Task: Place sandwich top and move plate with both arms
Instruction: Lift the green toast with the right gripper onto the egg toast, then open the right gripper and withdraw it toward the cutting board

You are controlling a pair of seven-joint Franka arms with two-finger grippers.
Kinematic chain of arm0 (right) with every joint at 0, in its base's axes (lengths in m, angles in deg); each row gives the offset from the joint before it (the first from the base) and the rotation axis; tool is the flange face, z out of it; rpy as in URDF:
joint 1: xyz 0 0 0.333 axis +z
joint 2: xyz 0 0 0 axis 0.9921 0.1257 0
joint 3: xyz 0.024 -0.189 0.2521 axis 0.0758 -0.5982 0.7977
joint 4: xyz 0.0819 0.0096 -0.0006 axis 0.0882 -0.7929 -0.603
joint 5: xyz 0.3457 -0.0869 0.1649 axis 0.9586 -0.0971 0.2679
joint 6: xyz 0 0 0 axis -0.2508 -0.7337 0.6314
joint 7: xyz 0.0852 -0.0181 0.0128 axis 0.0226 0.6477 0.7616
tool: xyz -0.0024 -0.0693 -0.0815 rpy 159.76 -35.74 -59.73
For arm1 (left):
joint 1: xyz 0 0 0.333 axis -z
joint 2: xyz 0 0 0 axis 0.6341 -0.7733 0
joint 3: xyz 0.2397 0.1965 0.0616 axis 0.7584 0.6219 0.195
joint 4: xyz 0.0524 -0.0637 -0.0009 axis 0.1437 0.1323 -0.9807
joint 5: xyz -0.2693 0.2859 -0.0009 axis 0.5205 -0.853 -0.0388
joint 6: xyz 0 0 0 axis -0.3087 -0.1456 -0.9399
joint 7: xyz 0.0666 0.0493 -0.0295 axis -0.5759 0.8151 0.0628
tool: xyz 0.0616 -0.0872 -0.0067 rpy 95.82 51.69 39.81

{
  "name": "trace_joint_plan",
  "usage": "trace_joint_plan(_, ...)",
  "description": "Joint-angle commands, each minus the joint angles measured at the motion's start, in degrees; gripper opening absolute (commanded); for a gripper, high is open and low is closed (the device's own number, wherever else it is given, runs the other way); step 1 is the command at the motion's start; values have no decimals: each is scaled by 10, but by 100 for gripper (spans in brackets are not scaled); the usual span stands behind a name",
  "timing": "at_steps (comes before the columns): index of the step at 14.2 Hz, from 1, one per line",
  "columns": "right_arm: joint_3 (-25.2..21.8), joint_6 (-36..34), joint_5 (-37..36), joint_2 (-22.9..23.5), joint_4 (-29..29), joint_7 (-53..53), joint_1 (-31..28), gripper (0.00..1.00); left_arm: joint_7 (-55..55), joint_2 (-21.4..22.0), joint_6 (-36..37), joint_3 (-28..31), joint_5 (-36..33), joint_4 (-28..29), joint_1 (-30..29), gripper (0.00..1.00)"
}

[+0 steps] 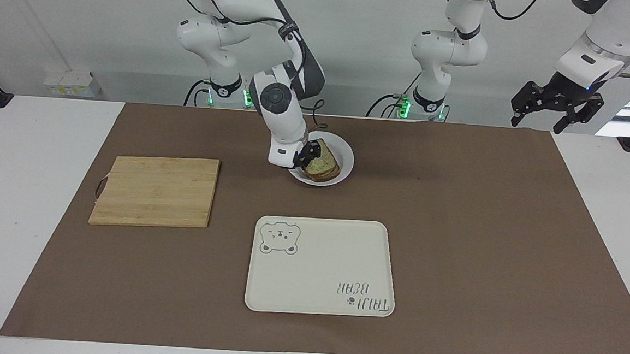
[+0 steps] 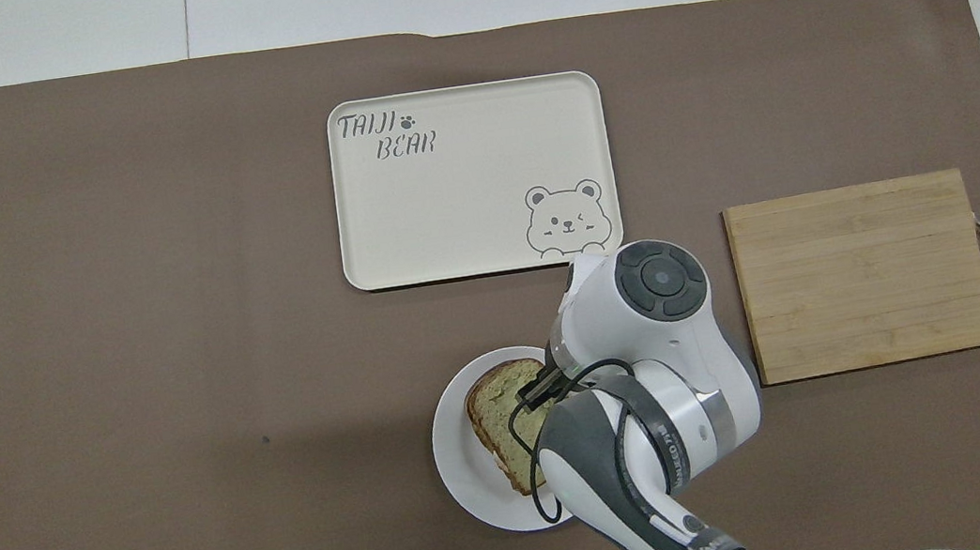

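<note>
We see the right gripper closed on the sandwich top, which lies over the toast on the plate. The left gripper waits open, high over the table's end.

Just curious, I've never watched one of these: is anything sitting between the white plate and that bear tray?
Nothing: in the facing view only bare brown mat lies between the plate and the bear tray. In the overhead view the right arm overhangs part of that stretch.

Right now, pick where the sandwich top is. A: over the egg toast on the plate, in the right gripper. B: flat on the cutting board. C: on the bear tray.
A: the right gripper holds the sandwich top over the toast on the plate.
</note>
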State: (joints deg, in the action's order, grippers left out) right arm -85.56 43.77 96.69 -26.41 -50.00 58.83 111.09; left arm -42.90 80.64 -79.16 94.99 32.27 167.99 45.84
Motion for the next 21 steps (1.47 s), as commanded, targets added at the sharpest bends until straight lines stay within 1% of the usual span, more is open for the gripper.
trace_joint_plan(1,-2,8,3,5,1,-3,9,64,4,2,4,3,-5,-2,5,100)
trace_joint_plan(2,-2,3,3,6,4,-6,7,100,4,2,4,3,-5,-2,2,100)
trace_joint_plan(4,-3,-8,3,-1,22,-5,3,100,4,2,4,4,-5,-2,0,100)
trace_joint_plan(6,-7,-43,3,-13,46,-4,-12,100,4,2,4,4,-5,-2,1,100)
trace_joint_plan(10,-10,-114,1,-27,105,0,-69,100,6,2,8,4,-5,-2,3,100)
trace_joint_plan(14,-11,-115,1,-30,139,1,-134,100,6,5,11,-3,-4,3,9,100)
trace_joint_plan(15,-11,-109,1,-29,141,0,-150,100,5,7,10,-4,7,9,10,100)
trace_joint_plan(18,-13,-122,-6,-35,149,1,-212,100,7,26,6,-5,89,40,11,100)
trace_joint_plan(20,-21,-149,-57,-43,160,-4,-230,100,5,52,-6,-5,142,88,11,100)
trace_joint_plan(21,-22,-159,-89,-43,167,-6,-243,100,3,69,-25,-5,168,126,12,100)
